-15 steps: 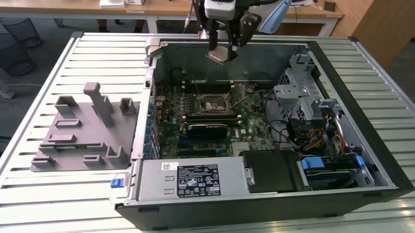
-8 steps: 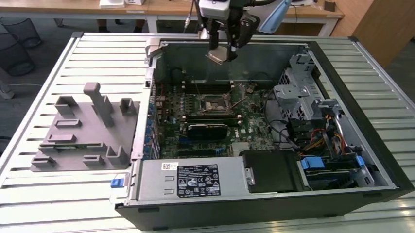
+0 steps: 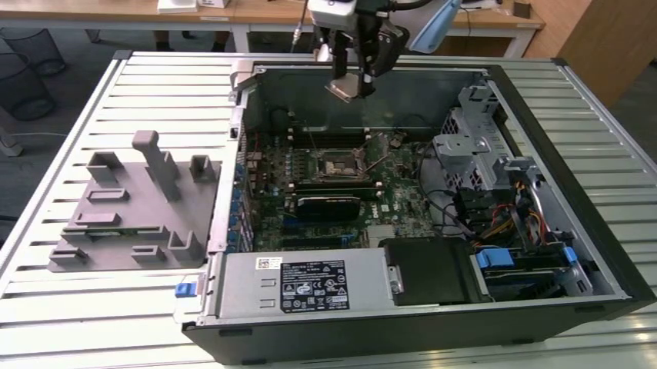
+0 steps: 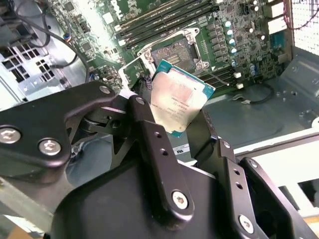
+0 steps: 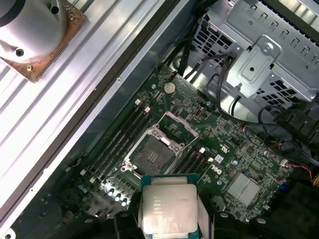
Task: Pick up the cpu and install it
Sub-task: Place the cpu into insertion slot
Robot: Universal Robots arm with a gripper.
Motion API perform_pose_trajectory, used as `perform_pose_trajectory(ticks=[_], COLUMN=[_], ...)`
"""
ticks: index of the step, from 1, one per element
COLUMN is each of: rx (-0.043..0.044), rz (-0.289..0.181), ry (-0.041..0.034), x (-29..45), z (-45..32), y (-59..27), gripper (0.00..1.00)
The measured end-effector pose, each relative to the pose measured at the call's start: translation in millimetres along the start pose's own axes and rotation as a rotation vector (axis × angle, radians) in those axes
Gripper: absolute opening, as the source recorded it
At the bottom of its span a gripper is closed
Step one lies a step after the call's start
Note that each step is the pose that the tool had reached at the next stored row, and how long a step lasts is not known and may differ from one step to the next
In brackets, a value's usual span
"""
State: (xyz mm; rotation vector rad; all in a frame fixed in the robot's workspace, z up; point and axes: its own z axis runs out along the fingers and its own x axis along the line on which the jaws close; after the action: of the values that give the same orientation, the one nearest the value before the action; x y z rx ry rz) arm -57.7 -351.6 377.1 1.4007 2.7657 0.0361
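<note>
Gripper (image 4: 175, 127) closed on opposite edges of the cpu (image 4: 180, 94), held clear above the motherboard (image 5: 219, 149); chip looks light, stiff, thin, likely fragile underneath, so edge hold suits.

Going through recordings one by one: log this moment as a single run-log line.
stage: cpu held in air, not seated | gripper: shut on cpu | place: above motherboard in open case | socket: open, bare

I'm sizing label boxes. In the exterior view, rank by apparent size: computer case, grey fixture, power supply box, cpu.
1. computer case
2. grey fixture
3. power supply box, not far behind the fixture
4. cpu, held in the gripper above the case; smallest even if nearer the camera
</note>
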Motion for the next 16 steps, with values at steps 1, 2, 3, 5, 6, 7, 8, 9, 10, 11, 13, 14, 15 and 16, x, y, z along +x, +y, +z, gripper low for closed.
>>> perform_pose_trajectory(ticks=[1, 2, 3, 5, 6, 7, 8, 9, 10, 11, 13, 14, 15, 16], rx=[0.0003, 0.0005, 0.0007, 0.0013, 0.0015, 0.0018, 0.002, 0.0023, 0.0025, 0.0028, 0.0033, 0.0036, 0.0039, 0.0042], rz=[0.01, 0.019, 0.029, 0.048, 0.058, 0.068, 0.078, 0.088, 0.098, 0.108, 0.128, 0.139, 0.15, 0.16], ry=[-0.0004, -0.0008, -0.0011, -0.0019, -0.0023, -0.0027, -0.0031, -0.0035, -0.0039, -0.0043, -0.005, -0.0055, -0.0059, -0.0063], x=[0.0, 0.0, 0.1, 0.1, 0.1, 0.2, 0.2, 0.2, 0.2, 0.3, 0.3, 0.3, 0.3, 0.4], z=[0.1, 0.1, 0.2, 0.3, 0.4, 0.4, 0.5, 0.5, 0.6, 0.7, 0.8, 0.8, 0.9, 0.9], y=[0.0, 0.0, 0.0, 0.1, 0.1, 0.1, 0.1, 0.1, 0.1, 0.2, 0.2, 0.2, 0.2, 0.2], gripper=[0.53, 0.53, 0.53, 0.53, 0.53, 0.53, 0.53, 0.53, 0.53, 0.53, 0.53, 0.53, 0.53, 0.53])
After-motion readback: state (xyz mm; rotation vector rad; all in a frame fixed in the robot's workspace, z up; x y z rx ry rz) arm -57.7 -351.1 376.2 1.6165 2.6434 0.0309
